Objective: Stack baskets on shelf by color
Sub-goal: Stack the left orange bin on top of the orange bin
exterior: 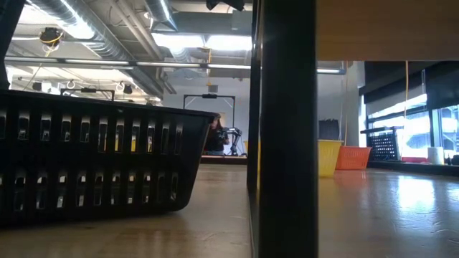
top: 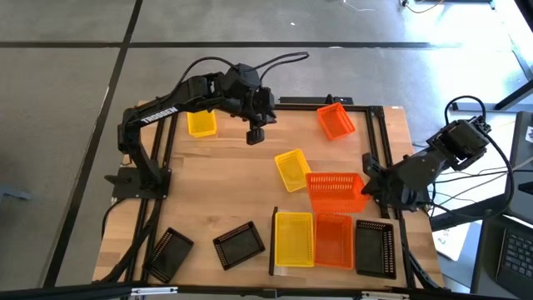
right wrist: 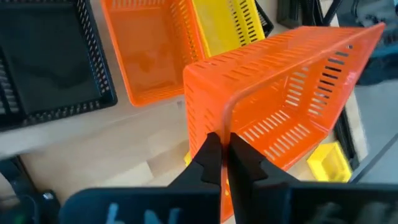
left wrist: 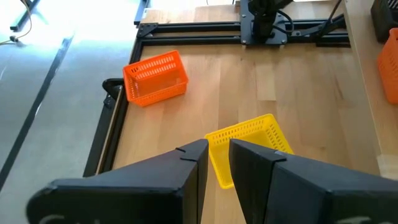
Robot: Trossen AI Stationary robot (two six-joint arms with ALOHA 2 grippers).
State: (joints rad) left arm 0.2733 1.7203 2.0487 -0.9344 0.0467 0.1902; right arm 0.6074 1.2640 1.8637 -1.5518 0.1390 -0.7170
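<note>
Shelf upright blocks low view; right claw grips orange basket

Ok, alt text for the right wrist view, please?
The right gripper is shut on the rim of a tilted orange basket, held above the wooden table. Beyond it lie another orange basket, a yellow basket and a black basket.

Three baskets are set side by side on the shelf. Another basket is held just behind them, and two more lie left of the shelf.
</note>
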